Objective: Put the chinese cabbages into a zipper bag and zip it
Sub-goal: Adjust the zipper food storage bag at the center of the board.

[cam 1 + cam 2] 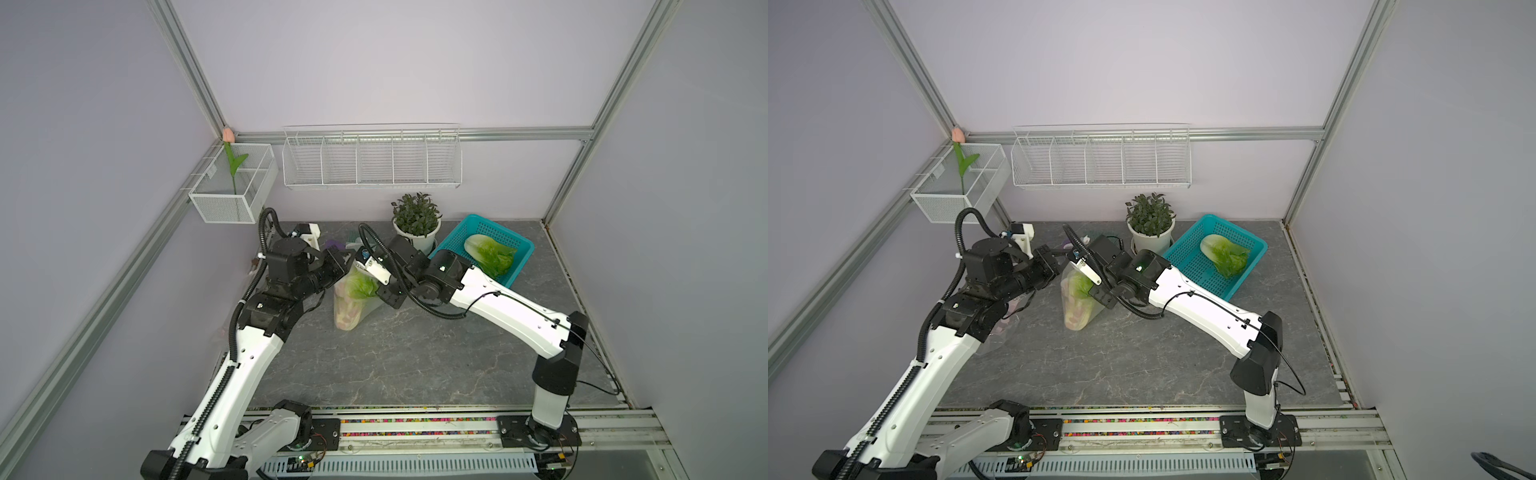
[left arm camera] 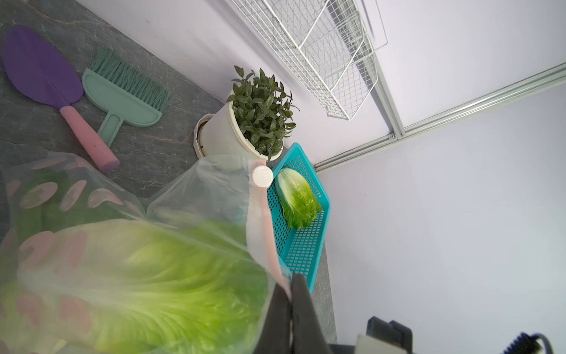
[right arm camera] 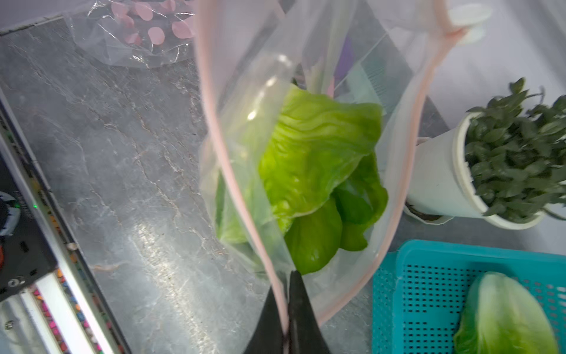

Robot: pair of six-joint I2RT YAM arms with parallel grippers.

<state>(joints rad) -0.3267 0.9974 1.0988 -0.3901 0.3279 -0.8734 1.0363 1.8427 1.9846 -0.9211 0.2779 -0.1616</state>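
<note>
Grey tabletop (image 1: 395, 365), upright zipper bag (image 1: 348, 316)

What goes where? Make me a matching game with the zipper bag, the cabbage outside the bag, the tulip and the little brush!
1 zipper bag
2 loose chinese cabbage
3 tulip
4 hand brush

A in the white mesh box on the wall
B in the teal basket
C on the table beside the purple paddle
D rim pinched by the left gripper and right gripper

Pairs: 1-D, 2-B, 3-A, 4-C
</note>
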